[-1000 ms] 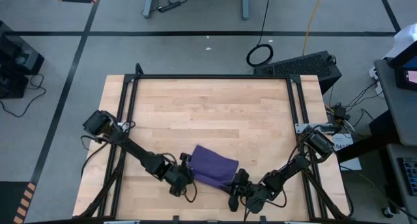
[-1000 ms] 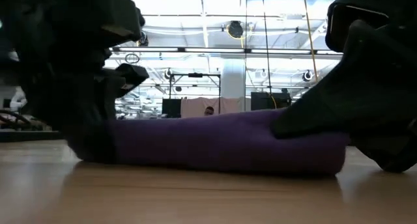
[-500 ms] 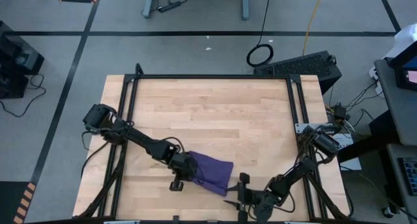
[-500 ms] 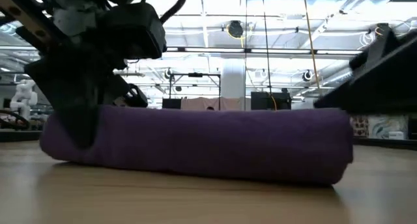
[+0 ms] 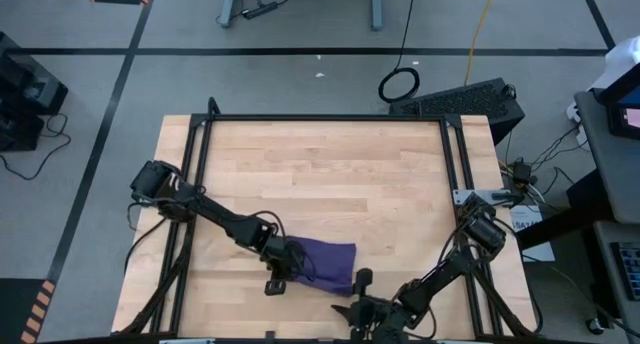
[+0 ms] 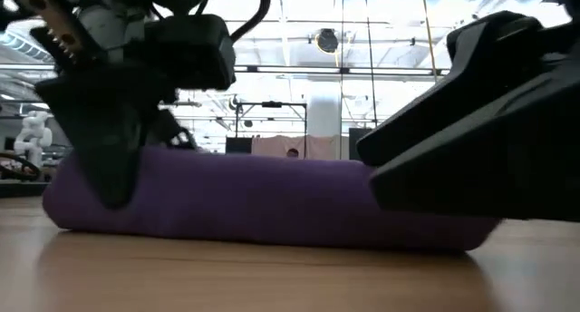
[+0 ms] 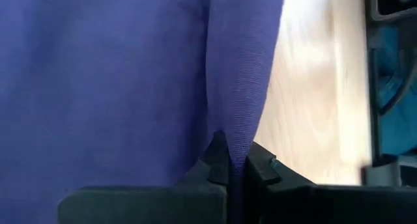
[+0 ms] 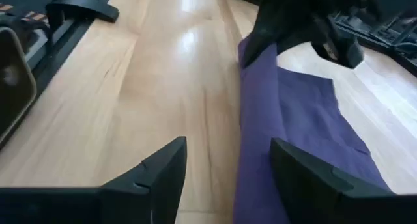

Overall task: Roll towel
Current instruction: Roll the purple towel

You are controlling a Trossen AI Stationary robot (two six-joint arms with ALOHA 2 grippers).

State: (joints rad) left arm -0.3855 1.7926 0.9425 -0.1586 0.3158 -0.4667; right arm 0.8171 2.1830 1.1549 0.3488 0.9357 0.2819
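Note:
The purple towel lies as a loose, flattish roll on the wooden table, close to its near edge. In the low view the towel is a long low roll resting on its underside. My left gripper is shut on the towel's left end. Just off the towel's right end, my right gripper stands open; in its wrist view the towel lies ahead of the spread fingers, which hold nothing. My left gripper pinches a raised fold of cloth at the towel's left end between its two fingers. The fingers slant down from the table's left. The rest of the towel lies on the table, and the fold runs straight out from the fingertips.
A black frame runs along the table's far edge and down both sides. Bare wood fills the far half of the table. A dark keyboard-like box and a cable coil lie on the floor beyond the far right corner.
My right gripper has opened, let go of the towel's right end, rolled and drawn back toward the near edge. My left gripper has rolled with the towel's left end. The towel has turned a little and now lies nearer the near edge.

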